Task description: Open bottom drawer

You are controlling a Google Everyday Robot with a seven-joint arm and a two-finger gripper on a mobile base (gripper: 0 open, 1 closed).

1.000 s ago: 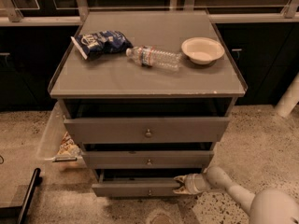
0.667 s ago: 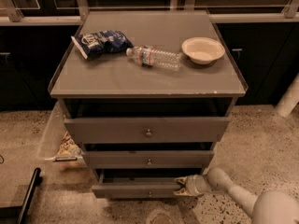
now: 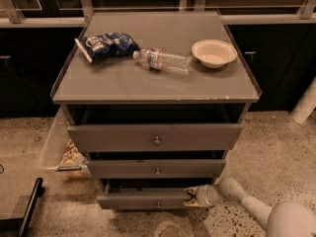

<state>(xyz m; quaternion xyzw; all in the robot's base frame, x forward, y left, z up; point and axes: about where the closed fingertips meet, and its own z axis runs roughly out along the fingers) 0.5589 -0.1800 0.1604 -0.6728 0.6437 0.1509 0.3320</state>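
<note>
The bottom drawer (image 3: pixel 143 200) is the slimmest grey front of three, with a small round knob (image 3: pixel 158 204) at its centre. It stands pulled out a little, with a dark gap above it. My gripper (image 3: pixel 190 196) is at the drawer's right end, its fingertips against the top right corner of the front. My white arm (image 3: pixel 247 204) reaches in from the lower right.
The middle drawer (image 3: pixel 157 169) and top drawer (image 3: pixel 154 137) sit above. On the cabinet top lie a blue chip bag (image 3: pixel 106 44), a plastic bottle (image 3: pixel 163 60) and a white bowl (image 3: pixel 214 53). A clear bin (image 3: pixel 59 149) stands at the left, a black object (image 3: pixel 27 206) on the floor.
The bottom drawer has stayed about where it was, with my gripper staying at its right end.
</note>
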